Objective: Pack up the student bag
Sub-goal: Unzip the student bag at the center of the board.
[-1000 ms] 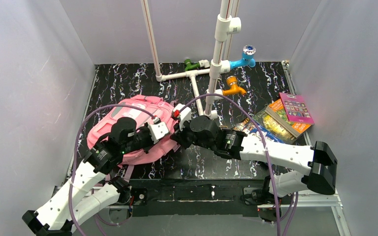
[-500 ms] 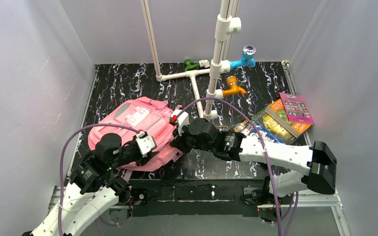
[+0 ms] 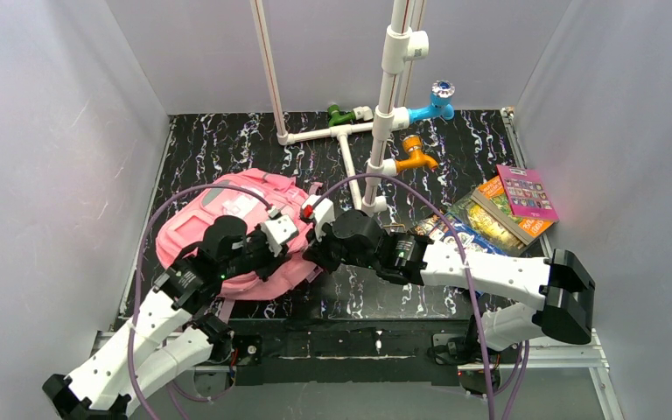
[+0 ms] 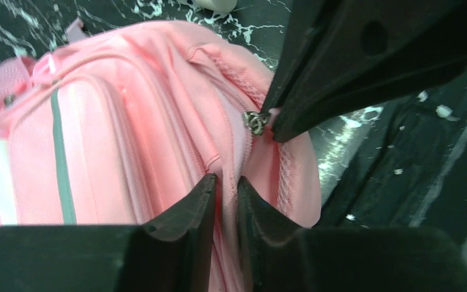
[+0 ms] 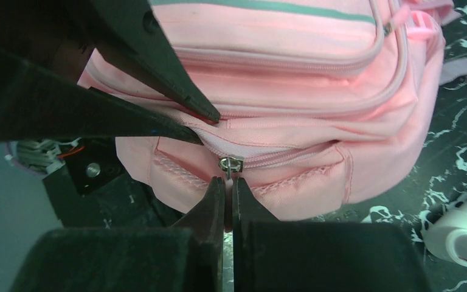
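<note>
Pale grey walls (image 3: 52, 131) box in a black, white-veined tabletop (image 3: 219, 140); at the back, a white pipe frame (image 3: 387, 105) carries coloured taps (image 3: 431, 103) under even light.

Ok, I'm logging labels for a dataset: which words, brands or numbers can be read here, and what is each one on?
No text can be read in any view.
Books: printed covers, too small to read.
White-pink patch on the student bag: pink marks, too blurred to read.
</note>
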